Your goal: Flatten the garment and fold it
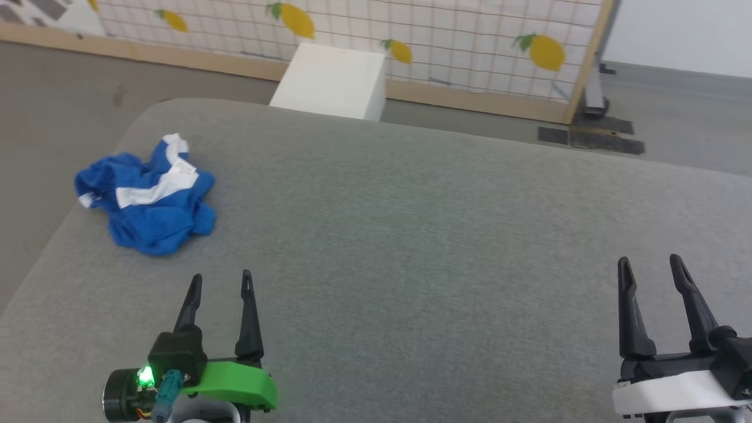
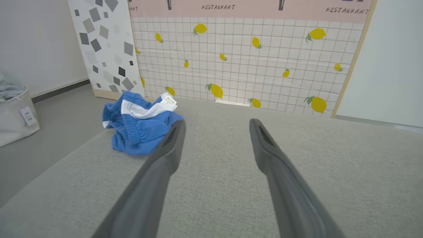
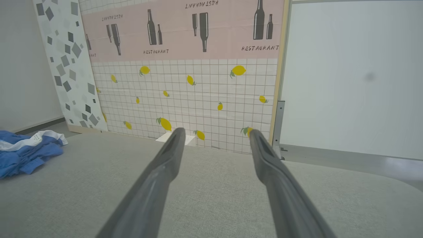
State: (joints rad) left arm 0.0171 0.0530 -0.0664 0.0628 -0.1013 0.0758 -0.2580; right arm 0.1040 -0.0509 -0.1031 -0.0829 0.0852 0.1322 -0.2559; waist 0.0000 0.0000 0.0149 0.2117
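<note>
Garment (image 1: 150, 200) lies in a crumpled heap at the left of the head view, close to the rounded upper-left corner of the grey cloth-covered tabletop (image 1: 411, 235). It is bunched on itself, with a white stripe (image 1: 154, 189) folded across the top and a small white tag (image 1: 183, 168) exposed, so no flattening is judged done. Left hand (image 1: 221, 275) sits at the lower left of the head view, fingers spread and holding nothing. Its tips point up the frame with the heap above and slightly to the left. The left wrist view confirms this: the garment (image 2: 138, 129) sits just beyond the left finger, gathered waistband (image 2: 132, 127) facing the camera. Right hand (image 1: 648, 259) is at the lower right, likewise spread and empty, well apart from the cloth. In the right wrist view the garment (image 3: 23, 152) shows at the far left edge. Assessment — both hands are moving well above the table, wide apart at the near edge, leaving the middle of the tabletop free for spreading. The left hand is better placed for first reach. Risk noted: the heap lies near the edge and could slide off if dragged outward.
</note>
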